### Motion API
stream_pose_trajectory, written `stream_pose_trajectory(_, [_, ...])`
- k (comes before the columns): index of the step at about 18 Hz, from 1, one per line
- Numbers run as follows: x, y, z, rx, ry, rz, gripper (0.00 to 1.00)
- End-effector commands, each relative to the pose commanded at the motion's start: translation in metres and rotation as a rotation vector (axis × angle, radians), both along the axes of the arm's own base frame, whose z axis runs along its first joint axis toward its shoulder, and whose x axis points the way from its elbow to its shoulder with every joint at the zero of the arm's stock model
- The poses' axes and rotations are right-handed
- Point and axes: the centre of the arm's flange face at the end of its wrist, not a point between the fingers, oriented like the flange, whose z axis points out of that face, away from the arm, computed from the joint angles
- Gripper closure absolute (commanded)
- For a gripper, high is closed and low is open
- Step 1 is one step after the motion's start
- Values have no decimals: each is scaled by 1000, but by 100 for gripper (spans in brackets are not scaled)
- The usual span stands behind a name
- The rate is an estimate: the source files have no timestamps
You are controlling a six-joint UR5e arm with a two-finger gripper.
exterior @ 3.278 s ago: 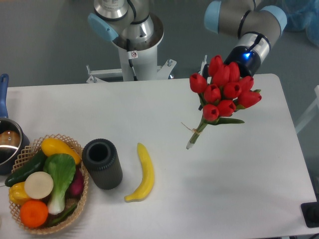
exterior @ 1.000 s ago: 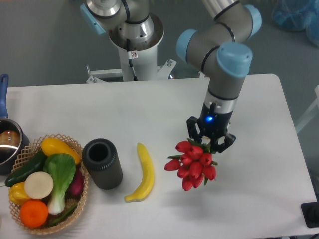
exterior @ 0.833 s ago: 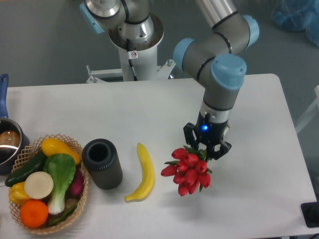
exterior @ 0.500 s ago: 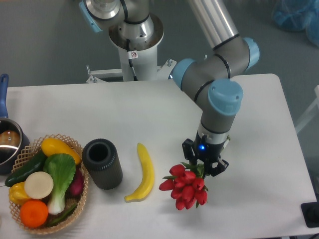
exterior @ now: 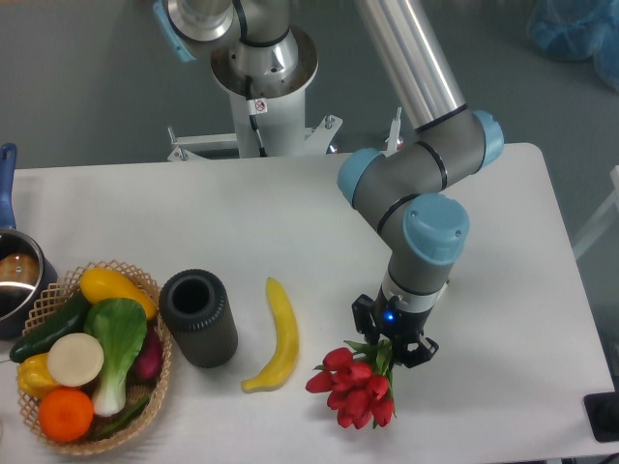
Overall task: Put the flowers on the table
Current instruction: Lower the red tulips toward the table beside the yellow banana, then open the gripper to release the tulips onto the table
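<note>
Camera: flowers (exterior: 353, 391) in gripper (exterior: 391, 340), banana (exterior: 276, 335) and black cylinder (exterior: 198, 318) beside

Brightness: even and bright; the white table (exterior: 503, 242) reads clean without being blown out.
Light source: overhead and diffuse, with no single strong direction that I can make out.
Shadows: soft and short; a faint one lies under the flowers (exterior: 353, 387) below my gripper (exterior: 392, 338), another along the banana (exterior: 276, 333), and a darker one beside the black cylinder (exterior: 198, 317).
Glare: a bright streak runs down my metal arm tube (exterior: 411, 53); a blue indicator light glows at my wrist.
Sharpness: mostly sharp; slight softness in the red blooms.
Distortion: none evident at the edges.
</note>
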Motion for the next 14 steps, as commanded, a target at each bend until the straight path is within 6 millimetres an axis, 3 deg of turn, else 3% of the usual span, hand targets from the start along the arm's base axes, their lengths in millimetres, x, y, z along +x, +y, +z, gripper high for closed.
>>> stream_pose_trajectory(8, [-1, -5, -13, -10, -25, 7, 56])
stream_pose_trajectory(9, [-2, -6, -12, -1, -29, 9, 50])
stream_pose_trajectory(11, [-11, -11, -2, 46, -40, 20, 6])
stream_pose_trajectory(12, [-16, -15, 3, 59, -36, 26, 1])
stream_pose_trajectory(14, [-17, -18, 19, 74, -17, 23, 0])
